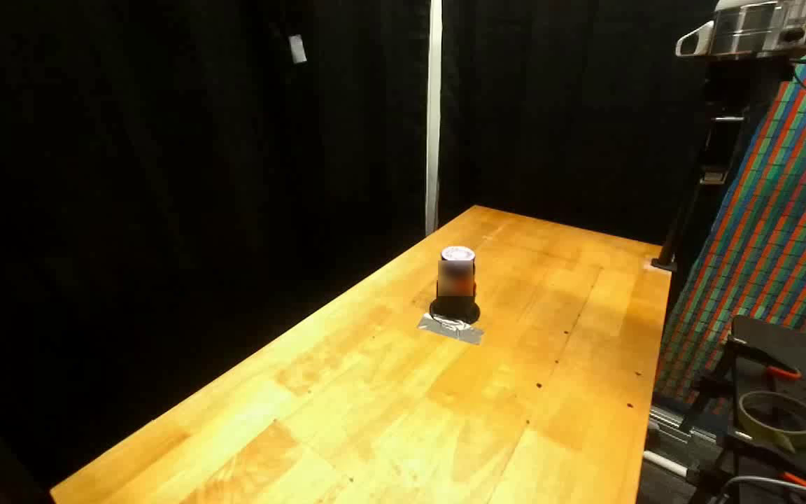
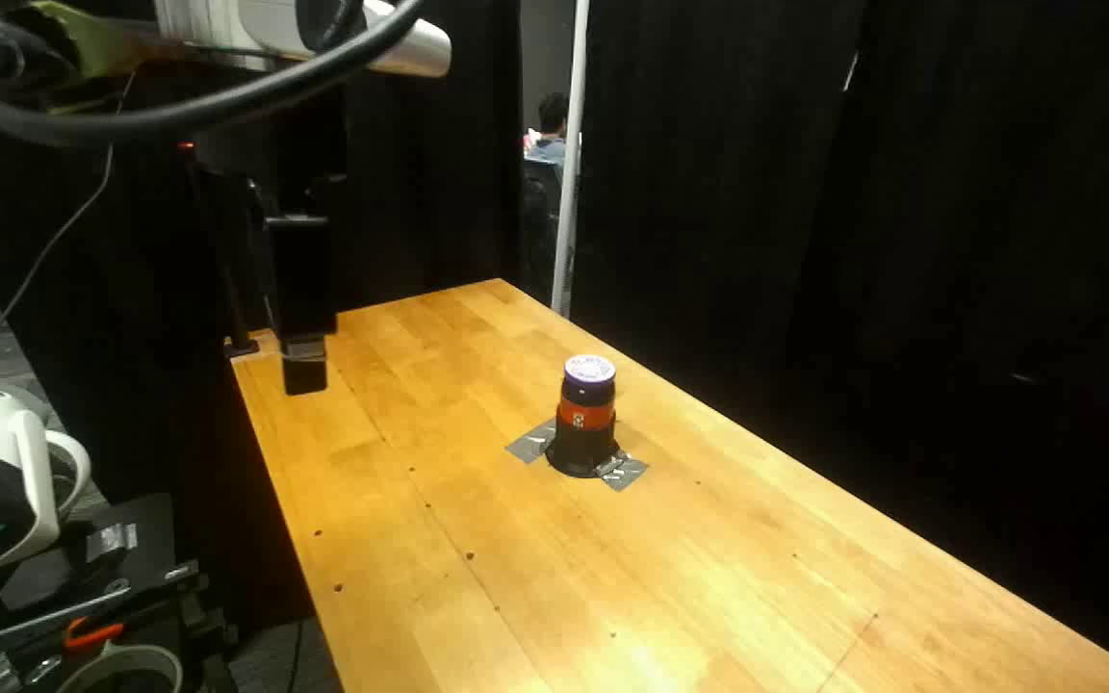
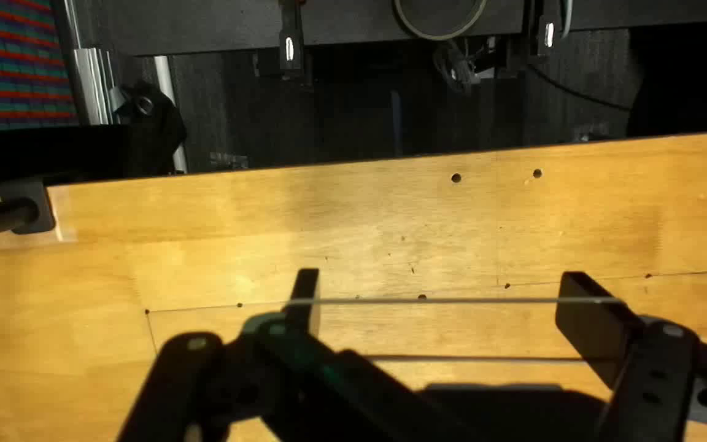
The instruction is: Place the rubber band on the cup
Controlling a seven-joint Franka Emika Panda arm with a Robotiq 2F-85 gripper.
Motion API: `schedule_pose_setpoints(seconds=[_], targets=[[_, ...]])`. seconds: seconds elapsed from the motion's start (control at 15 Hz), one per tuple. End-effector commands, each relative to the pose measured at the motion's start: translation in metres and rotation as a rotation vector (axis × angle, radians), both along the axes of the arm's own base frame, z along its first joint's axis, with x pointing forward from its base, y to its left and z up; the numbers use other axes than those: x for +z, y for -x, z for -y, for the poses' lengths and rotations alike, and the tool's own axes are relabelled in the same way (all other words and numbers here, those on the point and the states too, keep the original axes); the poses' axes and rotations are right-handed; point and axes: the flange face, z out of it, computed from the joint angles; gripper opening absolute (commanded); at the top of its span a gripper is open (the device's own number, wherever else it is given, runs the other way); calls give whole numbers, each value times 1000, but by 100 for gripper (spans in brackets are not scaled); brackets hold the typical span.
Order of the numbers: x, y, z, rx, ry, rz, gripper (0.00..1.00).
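Black curtains point(image 2: 709, 192) are hanging behind a wooden table point(image 2: 554, 597) in both exterior views. Upright on the table, the cup point(image 2: 585, 419) is showing its orange stripe and pale top; in an exterior view a blurred patch point(image 1: 455, 278) is hiding its middle. Grey tape point(image 2: 528, 443) is touching its flared foot at 9 and 4 o'clock; in an exterior view a grey strip point(image 1: 450, 331) is touching it at 6.

Only the wrist view is clearly showing the rubber band point(image 3: 482, 301), looping round both fingers point(image 3: 593, 325) of the gripper point(image 3: 439, 291), two strands stretching straight across. Those fingers are standing wide apart. In an exterior view a dark fingertip point(image 2: 305, 375) is hanging at the cup's 9 o'clock, well apart from it.

Edges: table edge point(image 3: 353, 170) is crossing the wrist view from 9 to 3 o'clock, wood filling between it and the fingers; black bracket point(image 3: 37, 202) is sitting there at 9. In an exterior view the curtain-side edge point(image 1: 312, 324) is running past the cup's 10 o'clock, opposite edge point(image 1: 655, 350) past its 3, wood spreading toward 6. Beyond, dark shelf point(image 1: 802, 339) is bearing a tape roll point(image 1: 791, 441) at 4 o'clock; striped sheet point(image 1: 774, 231) is hanging at 3. Person point(image 2: 548, 149) is partly showing at 12, exterior view only.
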Motion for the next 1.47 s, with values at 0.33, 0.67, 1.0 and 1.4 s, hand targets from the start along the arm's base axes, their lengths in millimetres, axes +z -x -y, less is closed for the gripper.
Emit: schedule_pose_setpoints(seconds=[0.33,0.67,1.0,1.4], targets=[[3,-1,0,0,0,4,100],[48,39,-61,36,53,125,100],[98,26,-113,139,51,253,100],[28,-100,-65,168,-10,349,100]])
